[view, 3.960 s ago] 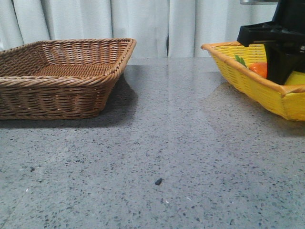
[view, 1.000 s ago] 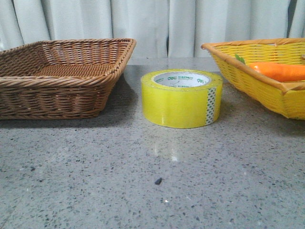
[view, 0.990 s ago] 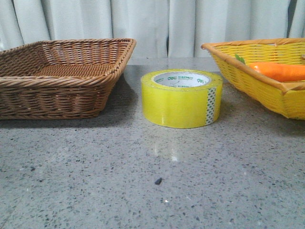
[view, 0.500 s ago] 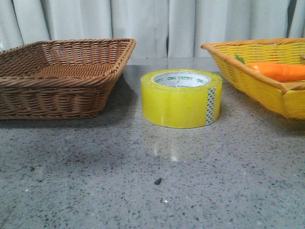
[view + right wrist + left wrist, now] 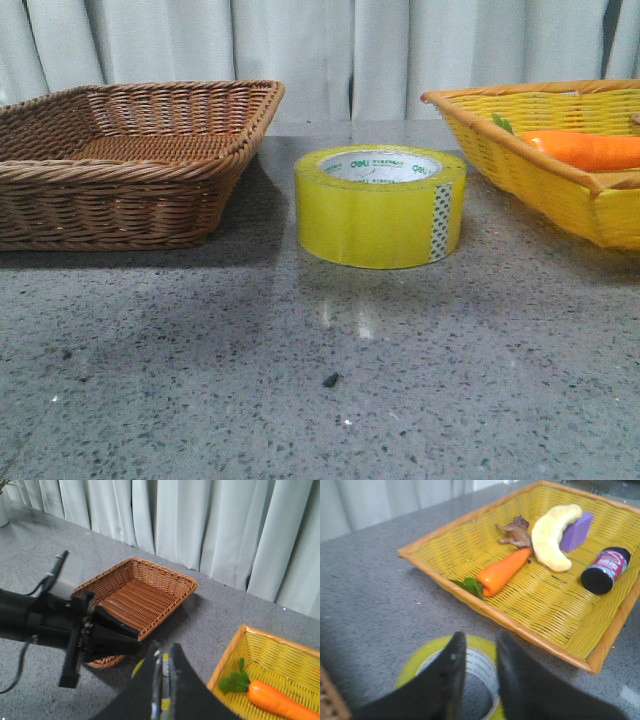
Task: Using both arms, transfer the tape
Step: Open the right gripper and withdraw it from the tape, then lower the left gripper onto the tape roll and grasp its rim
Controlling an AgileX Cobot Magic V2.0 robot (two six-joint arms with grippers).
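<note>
The tape (image 5: 380,205) is a wide yellow roll with a white core and green print. It lies flat on the table between the two baskets. No gripper shows in the front view. In the left wrist view my left gripper (image 5: 480,640) hangs open above the tape (image 5: 415,662), one finger over the core hole and one over the far rim, holding nothing. In the right wrist view my right gripper (image 5: 164,647) is high up, its fingers closed to a thin slit and empty. A sliver of the tape (image 5: 138,669) shows beside them.
A brown wicker basket (image 5: 130,165) stands left of the tape. A yellow basket (image 5: 520,170) on the right holds an orange carrot (image 5: 502,572), a banana-like piece (image 5: 550,535), a purple block (image 5: 576,525) and a small bottle (image 5: 605,570). My left arm (image 5: 75,630) reaches in front of the brown basket.
Earlier the right gripper was in the yellow basket and the table was bare. The tape now lies there and has not moved in the last second. A shadow has spread left of it.
</note>
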